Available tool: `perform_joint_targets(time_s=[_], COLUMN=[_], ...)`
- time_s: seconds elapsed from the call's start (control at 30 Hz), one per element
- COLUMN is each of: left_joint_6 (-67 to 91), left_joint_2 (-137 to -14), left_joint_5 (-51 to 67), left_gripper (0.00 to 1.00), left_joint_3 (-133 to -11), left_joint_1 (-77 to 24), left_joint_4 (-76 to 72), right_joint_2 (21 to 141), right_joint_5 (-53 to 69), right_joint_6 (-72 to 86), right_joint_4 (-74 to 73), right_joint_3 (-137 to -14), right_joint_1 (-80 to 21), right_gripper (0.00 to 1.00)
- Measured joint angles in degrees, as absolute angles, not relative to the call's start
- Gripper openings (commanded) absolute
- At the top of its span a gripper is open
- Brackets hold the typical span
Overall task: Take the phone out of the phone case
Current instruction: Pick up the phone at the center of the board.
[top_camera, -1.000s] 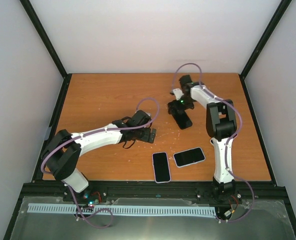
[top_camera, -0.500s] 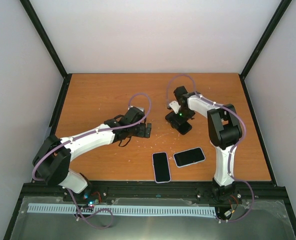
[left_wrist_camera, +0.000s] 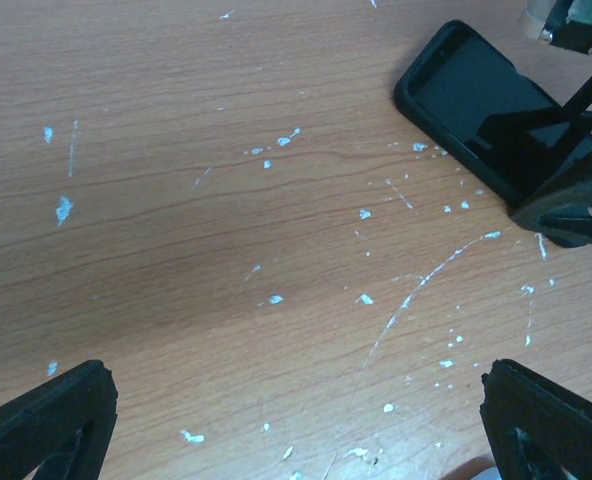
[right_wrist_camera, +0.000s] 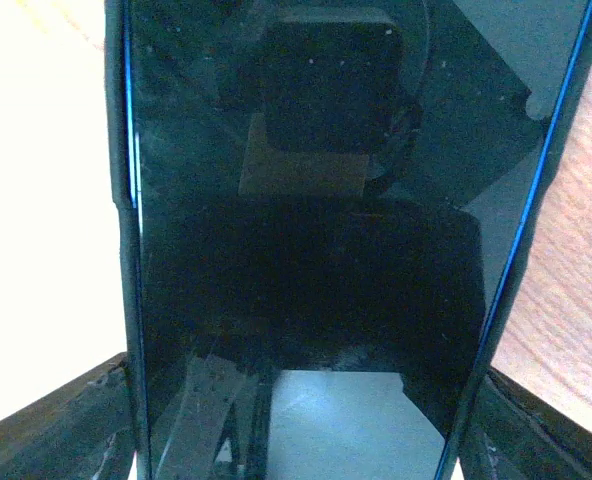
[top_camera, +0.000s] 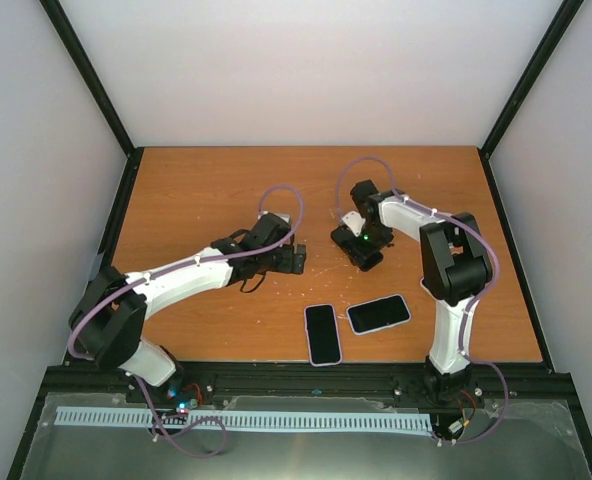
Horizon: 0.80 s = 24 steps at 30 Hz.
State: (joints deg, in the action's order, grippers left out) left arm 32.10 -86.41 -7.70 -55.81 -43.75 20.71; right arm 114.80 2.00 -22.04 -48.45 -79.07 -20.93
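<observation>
Left gripper (left_wrist_camera: 296, 425), spread wide, above orange-brown wooden table (left_wrist_camera: 176, 200); right gripper (right_wrist_camera: 296, 440) straddles black-cased dark-screened phone (right_wrist_camera: 306, 250), whether pinching it cannot be told.

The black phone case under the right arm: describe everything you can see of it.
The black phone case lies flat on the scuffed wooden table, right of the middle, with the phone in it, screen up. It looks matte, its raised rim framing a dark glossy screen that mirrors the camera above. The right gripper hangs just over it, fingers beside its two long edges; whether they touch it cannot be told.
</observation>
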Motion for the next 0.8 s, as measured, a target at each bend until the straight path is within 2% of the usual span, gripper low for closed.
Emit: perform_joint_targets(time_s=[0.23,0.4,0.53,0.8], left_joint_6=[39.8,45.2,47.4,50.7], left_joint_2=[-90.2,-94.7,-97.8,-100.9], left_joint_5=[-0.3,8.2,13.7,20.4], left_gripper=[0.98,0.82,0.71,0.63], left_joint_3=[-55.9,-56.2,-58.0,-60.6], left_joint_1=[-39.9,-33.8,-33.6,-34.9], left_joint_4=[15.0,8.1,3.5,-5.5], right_joint_2=[110.9,104.1,98.5,95.5], right_joint_5=[2.7,7.0,12.0,18.5], right_joint_6=[-21.2,-19.1,-17.0,-14.5], right_joint_4=[-46.0,-43.8,-39.7,-35.6], right_joint_3=[-74.0,-67.3,-63.6,-62.7], right_joint_1=[-20.9,-20.9,-20.9,-20.9], right_gripper=[0.66,0.64,0.63,0.62])
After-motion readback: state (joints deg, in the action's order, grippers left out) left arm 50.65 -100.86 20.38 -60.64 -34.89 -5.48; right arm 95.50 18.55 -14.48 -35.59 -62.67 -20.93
